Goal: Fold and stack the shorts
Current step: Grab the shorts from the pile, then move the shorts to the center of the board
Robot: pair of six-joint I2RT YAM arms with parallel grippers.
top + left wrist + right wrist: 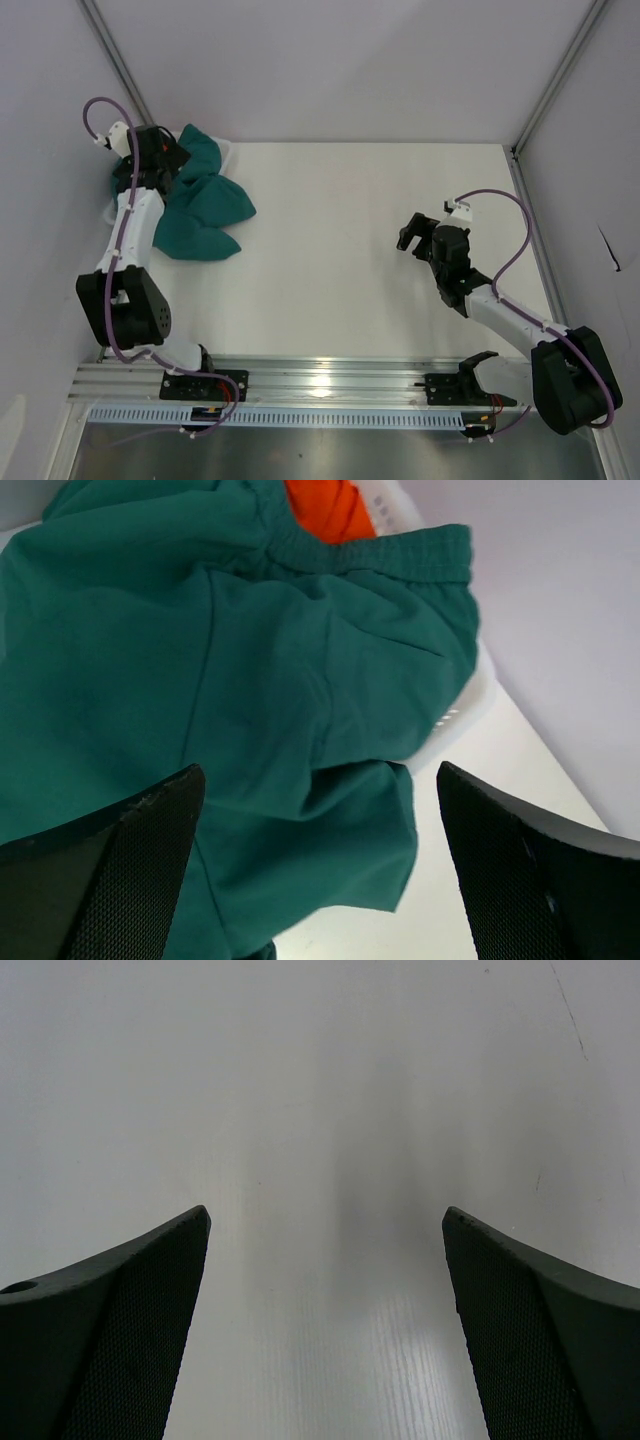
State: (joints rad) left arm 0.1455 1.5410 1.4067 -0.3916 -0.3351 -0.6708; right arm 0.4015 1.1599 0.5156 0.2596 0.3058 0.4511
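Observation:
The dark teal-green shorts (205, 205) spill out of the white basket (228, 150) at the table's far left and spread crumpled onto the tabletop. In the left wrist view the teal shorts (250, 680) fill most of the frame, waistband at the top. Behind that waistband a patch of the orange shorts (325, 505) shows inside the basket (465, 715). My left gripper (163, 158) (320, 770) hovers just above the teal fabric, open and holding nothing. At mid-right my right gripper (416, 232) (326, 1212) is open over bare table, far from both pairs.
Grey walls close in the white table (350, 260) on the left, back and right. An aluminium rail (330, 385) with both arm bases runs along the near edge. The basket sits tight in the far-left corner by the wall.

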